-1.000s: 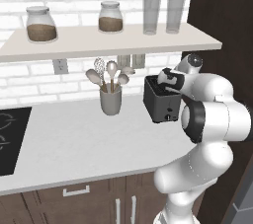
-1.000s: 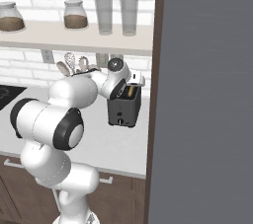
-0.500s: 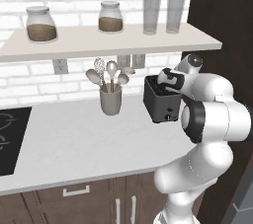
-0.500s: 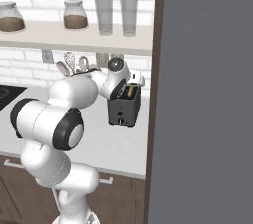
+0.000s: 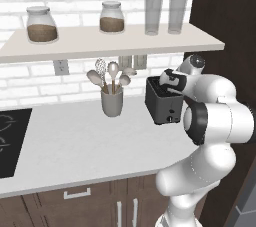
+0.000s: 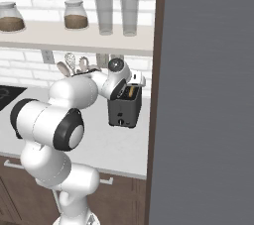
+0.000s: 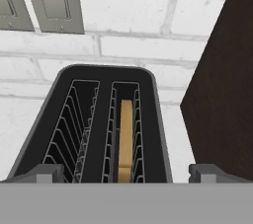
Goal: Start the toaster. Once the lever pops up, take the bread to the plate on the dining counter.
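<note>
The claw (image 7: 121,172) hangs just above the toaster (image 5: 161,102), its two fingertips (image 7: 45,171) spread wide to either side of the top and gripping nothing. The toaster stands on the pale bench (image 5: 75,146) near the dark tall cabinet (image 5: 225,26), knobs on its front face, its slots running front to back toward the brick wall. The bread (image 7: 125,139) stands on edge in the right-hand slot, its long axis along that slot, top edge below the rim. Judging by this, the slice still waits in the slot; whether the lever has popped up cannot be told. Next the claw would need to come down over the slice and close on its thin edge. Farther left stands a grey utensil cup (image 5: 112,103).
</note>
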### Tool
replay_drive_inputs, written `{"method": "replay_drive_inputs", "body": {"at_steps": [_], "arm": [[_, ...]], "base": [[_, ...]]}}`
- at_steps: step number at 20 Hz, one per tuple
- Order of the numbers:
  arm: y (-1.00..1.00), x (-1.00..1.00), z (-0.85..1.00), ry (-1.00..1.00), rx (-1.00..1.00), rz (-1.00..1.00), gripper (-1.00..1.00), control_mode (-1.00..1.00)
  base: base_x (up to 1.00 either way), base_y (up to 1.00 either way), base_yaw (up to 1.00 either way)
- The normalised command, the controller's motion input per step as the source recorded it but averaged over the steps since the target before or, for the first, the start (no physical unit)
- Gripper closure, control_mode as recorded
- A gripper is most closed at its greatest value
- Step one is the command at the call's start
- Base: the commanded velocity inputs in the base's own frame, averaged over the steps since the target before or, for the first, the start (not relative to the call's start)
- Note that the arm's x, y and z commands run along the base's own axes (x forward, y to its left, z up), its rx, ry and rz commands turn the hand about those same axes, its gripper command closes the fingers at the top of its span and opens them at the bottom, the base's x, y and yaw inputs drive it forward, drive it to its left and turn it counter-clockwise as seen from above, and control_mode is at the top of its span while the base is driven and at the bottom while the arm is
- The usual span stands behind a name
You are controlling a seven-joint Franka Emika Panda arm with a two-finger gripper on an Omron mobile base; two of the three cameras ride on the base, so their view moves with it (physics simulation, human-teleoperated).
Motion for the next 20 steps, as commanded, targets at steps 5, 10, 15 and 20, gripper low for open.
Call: {"method": "replay_drive_inputs", "body": {"at_steps": [5,10,15,20], "arm": [[0.00,0.00,0.00,0.00,0.00,0.00,-1.00,-1.00],[0.00,0.00,0.00,0.00,0.00,0.00,-1.00,-1.00],[0.00,0.00,0.00,0.00,0.00,0.00,-1.00,-1.00],[0.00,0.00,0.00,0.00,0.00,0.00,-1.00,-1.00]], "base": [[0.00,0.00,0.00],[0.00,0.00,0.00],[0.00,0.00,0.00],[0.00,0.00,0.00]]}}
